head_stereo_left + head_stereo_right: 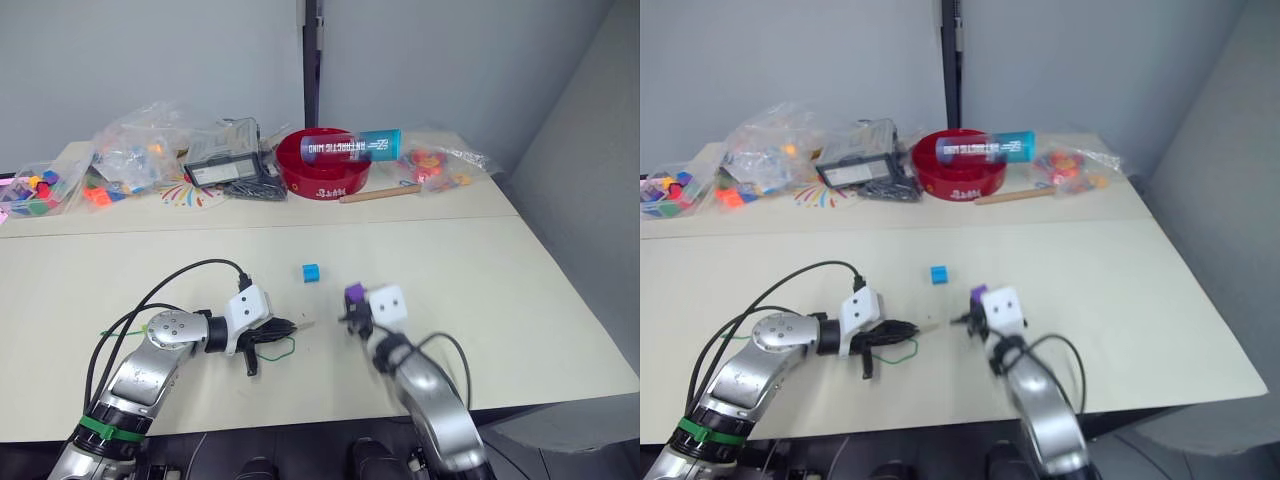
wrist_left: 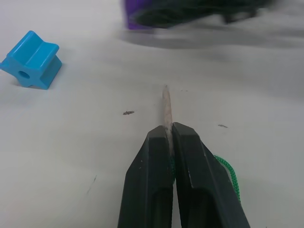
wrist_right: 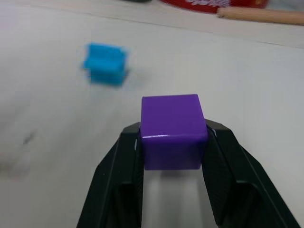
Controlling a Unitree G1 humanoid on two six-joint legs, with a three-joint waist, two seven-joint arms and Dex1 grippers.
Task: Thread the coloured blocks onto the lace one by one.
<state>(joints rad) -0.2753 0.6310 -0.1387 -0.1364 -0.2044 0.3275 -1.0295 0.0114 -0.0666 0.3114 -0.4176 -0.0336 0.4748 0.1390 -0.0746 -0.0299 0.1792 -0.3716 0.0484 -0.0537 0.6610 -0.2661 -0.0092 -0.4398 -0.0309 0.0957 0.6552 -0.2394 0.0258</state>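
Toward the near edge of the worktop [image 1: 560, 300], left of its middle, the left gripper [image 1: 284, 325] is seen clamped on the lace [image 2: 166, 107] just behind its stiff pale tip. The tip is held close above the surface, its long axis pointing toward the robot's right, and a loop of the green string trails behind the fingers [image 2: 152, 180] toward the near edge. No block can be seen on the lace.

Ahead of the tip and nearer the middle of the worktop, the sky blue block [image 1: 310, 272] lies alone, well apart from both grippers; a hole is visible in one of its faces in the left wrist view.

To the right of the tip, the right gripper [image 1: 352, 310] is closed on a purple block [image 3: 172, 130], which is pinched by two opposite sides between the black fingers [image 3: 118, 180]. The block is held well off from the lace tip, with a clear gap left between them. The tip's axis appears to point roughly at the purple block, so the coming move is judged to turn on lining the block's hole up with that axis; the hole itself cannot be made out.
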